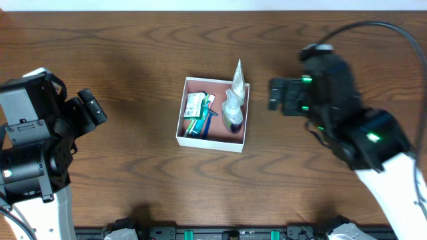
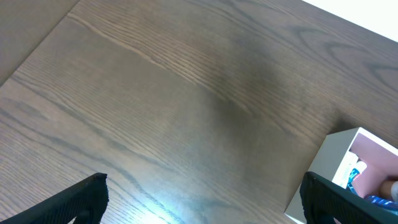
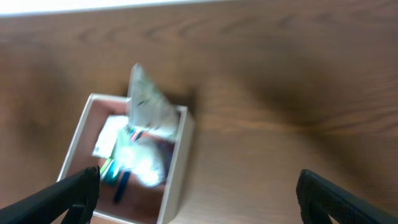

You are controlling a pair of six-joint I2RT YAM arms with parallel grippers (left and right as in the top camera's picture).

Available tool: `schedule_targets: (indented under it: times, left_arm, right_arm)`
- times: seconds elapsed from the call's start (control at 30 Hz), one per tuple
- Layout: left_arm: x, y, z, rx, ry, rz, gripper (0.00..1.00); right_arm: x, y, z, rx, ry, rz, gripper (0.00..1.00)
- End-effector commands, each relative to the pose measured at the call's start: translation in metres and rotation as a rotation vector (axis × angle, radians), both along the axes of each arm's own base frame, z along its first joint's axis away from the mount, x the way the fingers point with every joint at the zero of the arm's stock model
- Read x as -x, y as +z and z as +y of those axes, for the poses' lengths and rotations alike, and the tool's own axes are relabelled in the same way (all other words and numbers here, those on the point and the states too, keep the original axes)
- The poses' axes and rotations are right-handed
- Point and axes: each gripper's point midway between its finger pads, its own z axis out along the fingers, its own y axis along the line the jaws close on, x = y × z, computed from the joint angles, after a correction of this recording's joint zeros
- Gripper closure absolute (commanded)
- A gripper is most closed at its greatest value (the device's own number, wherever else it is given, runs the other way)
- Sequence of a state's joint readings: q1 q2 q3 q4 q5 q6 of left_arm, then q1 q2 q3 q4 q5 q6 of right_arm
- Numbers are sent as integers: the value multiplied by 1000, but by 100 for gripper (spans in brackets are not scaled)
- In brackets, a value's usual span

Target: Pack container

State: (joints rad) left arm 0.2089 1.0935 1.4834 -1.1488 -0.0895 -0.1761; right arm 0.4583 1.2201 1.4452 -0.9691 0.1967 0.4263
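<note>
The container (image 1: 212, 145) is a white square box with a pink inside, at the table's middle. It holds a green packet (image 1: 195, 105), a blue-handled item (image 1: 203, 124), a clear bottle (image 1: 232, 110) and a white tube (image 1: 238, 77) leaning on its far right wall. The box also shows in the right wrist view (image 3: 177, 163), blurred, and its corner shows in the left wrist view (image 2: 323, 174). My left gripper (image 1: 93, 108) is open and empty, left of the box. My right gripper (image 1: 275, 95) is open and empty, right of the box.
The brown wooden table (image 1: 133, 53) spreads all round the box. Both arm bodies stand at the table's left and right sides. A dark rail runs along the front edge (image 1: 233, 233).
</note>
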Motion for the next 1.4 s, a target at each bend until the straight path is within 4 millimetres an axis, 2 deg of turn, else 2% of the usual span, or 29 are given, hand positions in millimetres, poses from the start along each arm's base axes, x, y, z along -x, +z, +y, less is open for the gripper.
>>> schedule_targets:
  times: [0.0,0.23,0.53,0.63,0.77,0.87,1.0,1.2,1.37]
  left_arm:
    - [0,1,3,-12,6,6,2]
    - [0,1,3,-12,5,6,2]
    - [0,1,3,-12,6,6,2]
    - [0,1,3,-12,6,6,2]
    - [0,1,3,-12,5,6,2]
    - [0,1,3,-12,6,6,2]
    - [0,1,3,-12,5,6,2]
    - [0,1,3,-12,6,6,2]
    - [0,1,3,-12,6,6,2]
  right_arm:
    - [9,23,-22,22,-7,-76,1]
    - [22,42,-29,-4,-13,-136,1]
    - [40,17,-42,71,-32,-18,1]
    - [40,15,-46,85,-45,-14,1]
    - [33,20,-69,112,-146,-78,1]
    - [32,14,-88,70,-210,-135,1]
    - [40,-19,-114,-6,-279,-195,1]
    - [77,-85,-147,40,-390,-218,1]
    - [104,-128,-165,93,-462,-241,1]
